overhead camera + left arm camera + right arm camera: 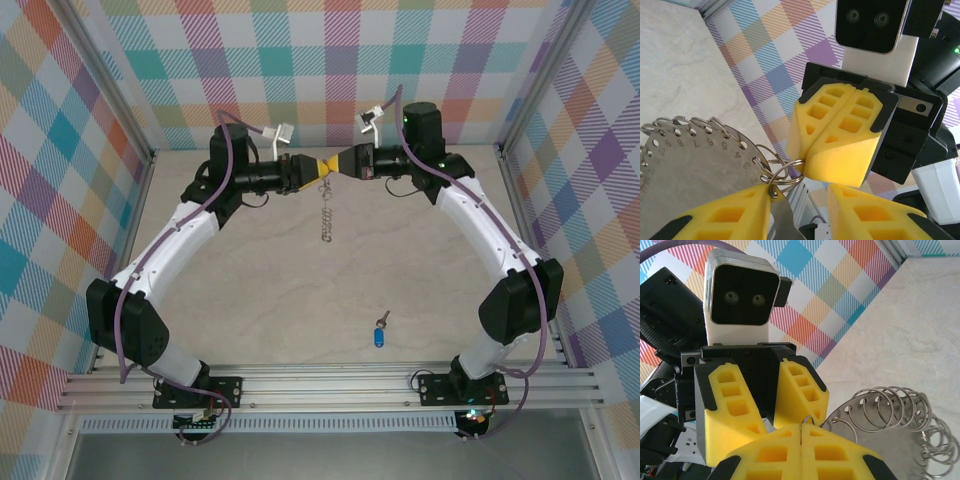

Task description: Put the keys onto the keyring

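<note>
The one key point(379, 336) lies on the counter point(250, 290) at lower right-centre of the top view. Its long axis runs nearly straight up the frame with the blue head toward the bottom edge, well below both my hands and nearer my right arm. The one keyring point(325, 215) hangs at upper centre, one of its loops pinched in my right hand point(801, 432), whose fingers are pressed together, while my left hand point(799, 194) stands spread around its edge.

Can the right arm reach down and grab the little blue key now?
Probably not yet. Its fingers are shut on a loop of the keyring. The key lies alone on the table with nothing blocking it, but those fingers are busy.
</note>
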